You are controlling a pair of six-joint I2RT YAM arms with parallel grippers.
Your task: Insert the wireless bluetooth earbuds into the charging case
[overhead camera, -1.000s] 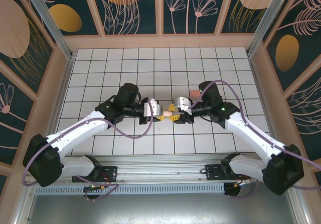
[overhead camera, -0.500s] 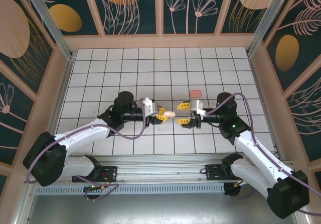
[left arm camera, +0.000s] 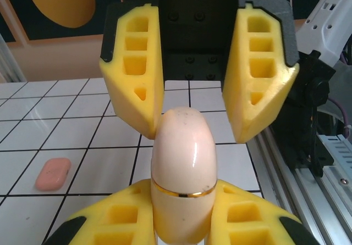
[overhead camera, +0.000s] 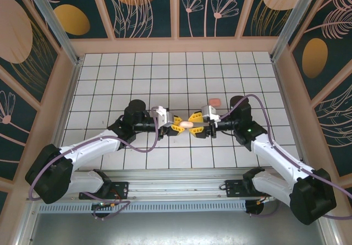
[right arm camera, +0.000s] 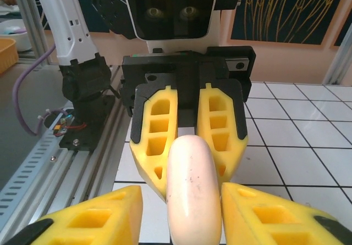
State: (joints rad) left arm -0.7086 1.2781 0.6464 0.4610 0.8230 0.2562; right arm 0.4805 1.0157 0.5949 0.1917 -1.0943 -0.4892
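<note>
Left claw (overhead camera: 178, 125) pinches the light, glossy, probably slippery charging case (left arm camera: 182, 162); right claw (overhead camera: 194, 125), spread, should take its free right end.

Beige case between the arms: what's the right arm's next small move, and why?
Probably close the right gripper on the beige case's free end: its jaws straddle it, not clamped, while the left gripper grips the other end.

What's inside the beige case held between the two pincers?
Nothing inside shows: the beige case is closed along its gold seam and clamped in the left pincer. Whether anything sits within is hidden by its shell.
</note>
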